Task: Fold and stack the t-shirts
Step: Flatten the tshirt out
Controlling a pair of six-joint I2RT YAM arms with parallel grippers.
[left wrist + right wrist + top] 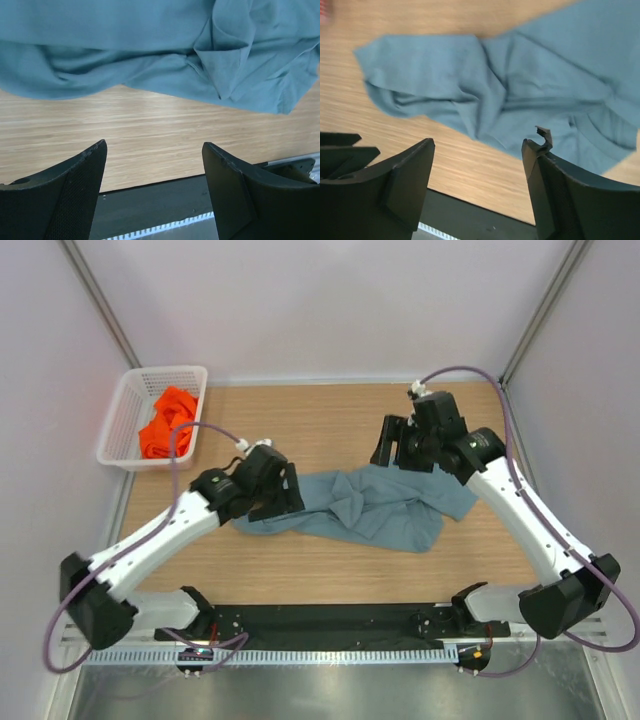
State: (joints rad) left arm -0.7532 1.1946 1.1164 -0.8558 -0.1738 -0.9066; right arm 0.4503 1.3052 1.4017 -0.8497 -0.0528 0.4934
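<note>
A grey-blue t-shirt (372, 504) lies crumpled and spread across the middle of the wooden table. An orange t-shirt (165, 421) sits bunched inside the white basket (118, 445) at the far left. My left gripper (284, 490) hovers over the grey-blue shirt's left end, open, nothing between its fingers. In the left wrist view the left gripper (154, 150) frames bare wood, with the shirt (150, 45) beyond it. My right gripper (392, 446) is raised at the shirt's far right edge. The right wrist view shows the right gripper (477, 146) open and empty above the shirt (520, 85).
The table (330, 570) has a black rail (330, 620) along its near edge, between the arm bases. Grey walls close in the back and both sides. Bare wood shows in front of the shirt and at the back middle.
</note>
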